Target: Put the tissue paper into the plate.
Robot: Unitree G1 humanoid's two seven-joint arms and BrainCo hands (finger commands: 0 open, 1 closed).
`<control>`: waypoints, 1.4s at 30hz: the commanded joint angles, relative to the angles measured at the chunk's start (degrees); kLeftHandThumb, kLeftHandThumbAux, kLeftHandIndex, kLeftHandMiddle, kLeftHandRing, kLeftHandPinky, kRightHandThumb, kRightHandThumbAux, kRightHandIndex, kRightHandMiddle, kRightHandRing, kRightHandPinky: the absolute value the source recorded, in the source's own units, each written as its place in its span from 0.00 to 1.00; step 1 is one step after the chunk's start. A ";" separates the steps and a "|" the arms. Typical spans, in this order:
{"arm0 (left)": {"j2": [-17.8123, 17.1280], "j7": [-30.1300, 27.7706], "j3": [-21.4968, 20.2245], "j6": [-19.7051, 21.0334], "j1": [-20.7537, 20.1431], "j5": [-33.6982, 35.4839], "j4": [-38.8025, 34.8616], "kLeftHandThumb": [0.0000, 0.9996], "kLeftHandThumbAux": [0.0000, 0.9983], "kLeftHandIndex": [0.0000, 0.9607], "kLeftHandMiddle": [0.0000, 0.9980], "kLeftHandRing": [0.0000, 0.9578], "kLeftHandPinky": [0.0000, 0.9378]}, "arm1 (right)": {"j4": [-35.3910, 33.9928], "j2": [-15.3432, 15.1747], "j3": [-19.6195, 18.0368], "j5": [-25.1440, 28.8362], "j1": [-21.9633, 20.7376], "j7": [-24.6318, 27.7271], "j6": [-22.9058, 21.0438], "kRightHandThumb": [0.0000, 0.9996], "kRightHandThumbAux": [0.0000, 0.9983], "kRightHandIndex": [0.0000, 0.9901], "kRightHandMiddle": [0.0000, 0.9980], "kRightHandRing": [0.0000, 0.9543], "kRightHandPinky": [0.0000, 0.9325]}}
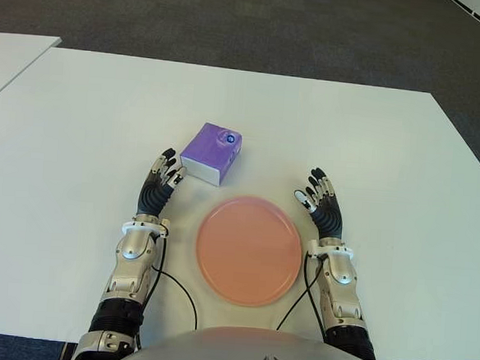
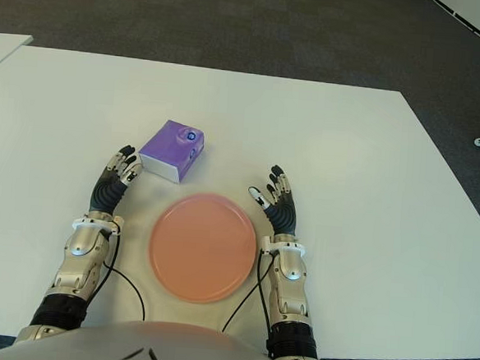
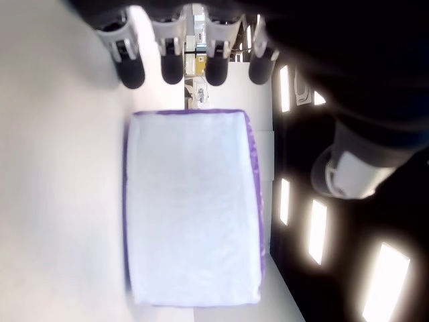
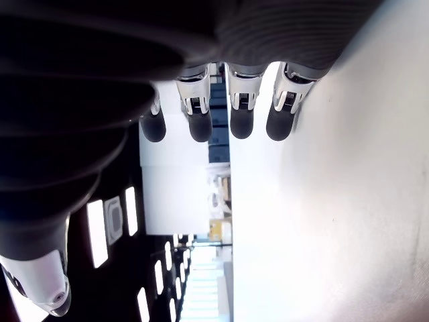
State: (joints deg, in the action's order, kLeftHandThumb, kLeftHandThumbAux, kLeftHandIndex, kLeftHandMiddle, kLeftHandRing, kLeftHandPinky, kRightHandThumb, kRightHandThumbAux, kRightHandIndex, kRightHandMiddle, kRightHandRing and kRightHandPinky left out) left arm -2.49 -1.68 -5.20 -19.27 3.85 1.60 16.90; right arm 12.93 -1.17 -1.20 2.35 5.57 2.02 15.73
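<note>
White laminate makes up the worktop (image 1: 78,136) in front of me, broad and plain, with the corner of a second white worktop (image 1: 5,61) just off its far-left edge. Beyond the far edge lies dark grey carpet (image 1: 235,19).

The tissue paper pack (image 1: 211,152) is a small boxy packet wrapped in purple, with a round blue mark on its top face and a pale, whitish near end. It sits flat on the worktop, turned at an angle, far-left of the plate (image 1: 248,248) and apart from it. The plate is a round, shallow, salmon-pink disc lying between my two arms, close to my body, with nothing on it.

My left hand (image 1: 161,179) is just beside the pack's near-left corner, fingers stretched out straight and holding nothing; in the left wrist view the fingertips (image 3: 133,72) point towards the pack's pale end with a strip of worktop between. My right hand (image 1: 321,199) shows beside the plate's far-right rim, fingers likewise extended and empty.
</note>
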 commanded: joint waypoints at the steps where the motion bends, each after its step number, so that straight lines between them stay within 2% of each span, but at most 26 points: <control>1: -0.26 0.03 0.27 1.28 0.87 -0.47 0.61 0.00 0.51 0.00 0.00 0.00 0.00 | 2.64 0.23 0.29 -0.40 2.79 -0.07 -4.74 0.00 0.64 0.00 0.00 0.00 0.00; 27: -0.87 1.30 -0.07 1.03 0.84 -1.73 0.44 0.00 0.51 0.00 0.00 0.00 0.00 | 2.76 0.68 0.43 -0.42 2.81 -0.46 -4.43 0.00 0.64 0.00 0.00 0.00 0.00; 34: -7.92 5.92 -4.78 0.03 0.23 -9.70 -11.24 0.00 0.50 0.00 0.00 0.00 0.00 | 3.49 0.62 0.43 -0.65 2.34 -0.67 -4.44 0.00 0.63 0.00 0.00 0.00 0.00; 36: -8.89 6.49 -5.34 0.17 -0.09 -11.00 -13.07 0.00 0.50 0.00 0.00 0.00 0.00 | 3.51 0.60 0.45 -0.72 2.37 -0.73 -4.39 0.00 0.62 0.00 0.00 0.00 0.00; 40: -13.39 7.73 -6.93 0.45 -3.99 -14.56 -15.92 0.00 0.50 0.00 0.00 0.00 0.00 | 4.18 0.71 0.59 -0.93 1.77 -1.03 -4.28 0.00 0.62 0.00 0.00 0.00 0.00; 42: -16.06 9.20 -6.97 -1.78 -6.42 -17.71 -15.07 0.00 0.50 0.00 0.00 0.00 0.00 | 4.55 0.74 0.67 -0.99 1.49 -1.13 -3.97 0.00 0.62 0.00 0.00 0.00 0.00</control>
State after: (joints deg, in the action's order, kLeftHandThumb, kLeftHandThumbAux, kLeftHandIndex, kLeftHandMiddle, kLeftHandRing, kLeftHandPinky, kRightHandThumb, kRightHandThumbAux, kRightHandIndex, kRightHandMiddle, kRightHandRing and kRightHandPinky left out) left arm -15.90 6.17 -12.42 -19.41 0.34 -12.05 1.84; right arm 13.53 -0.97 -1.07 2.13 5.03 0.96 15.65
